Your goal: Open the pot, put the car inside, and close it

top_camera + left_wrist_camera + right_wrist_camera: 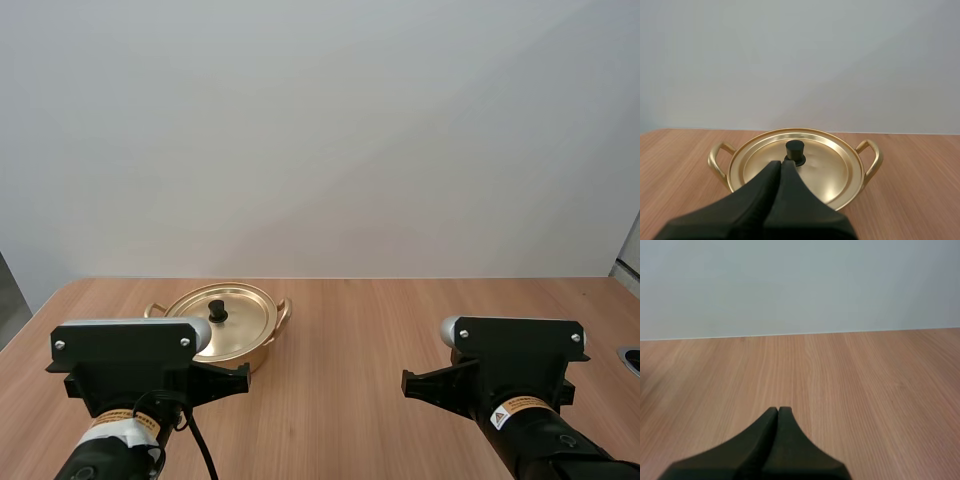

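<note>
Left gripper (780, 164) pressed together into one dark wedge, holding nothing, tips pointing at the black knob (795, 151) of the lid (827, 167); can't tell if they touch. Lid sits flat on the gold pot (871, 159), which stands closed on the wooden worktop (920, 190) just ahead of the left arm. Right gripper (778, 410) also pressed together, empty, over the worktop, well apart from the pot.
</note>
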{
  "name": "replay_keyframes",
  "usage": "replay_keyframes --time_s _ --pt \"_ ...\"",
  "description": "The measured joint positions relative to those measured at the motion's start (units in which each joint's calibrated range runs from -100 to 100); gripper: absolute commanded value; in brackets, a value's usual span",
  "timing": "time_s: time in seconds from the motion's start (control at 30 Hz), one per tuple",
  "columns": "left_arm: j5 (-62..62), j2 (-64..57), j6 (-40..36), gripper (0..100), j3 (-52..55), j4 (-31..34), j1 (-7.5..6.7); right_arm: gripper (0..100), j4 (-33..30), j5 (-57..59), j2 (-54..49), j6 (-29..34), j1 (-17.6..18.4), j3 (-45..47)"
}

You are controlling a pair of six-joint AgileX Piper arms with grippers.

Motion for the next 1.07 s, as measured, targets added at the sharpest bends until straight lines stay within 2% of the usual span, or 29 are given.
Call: replay_keyframes --time_s 1.07 --pt "2.5 0.0 0.0 0 0.0 0.0 0.00 0 0.0 0.0 0.0 0.0 0.0 0.0"
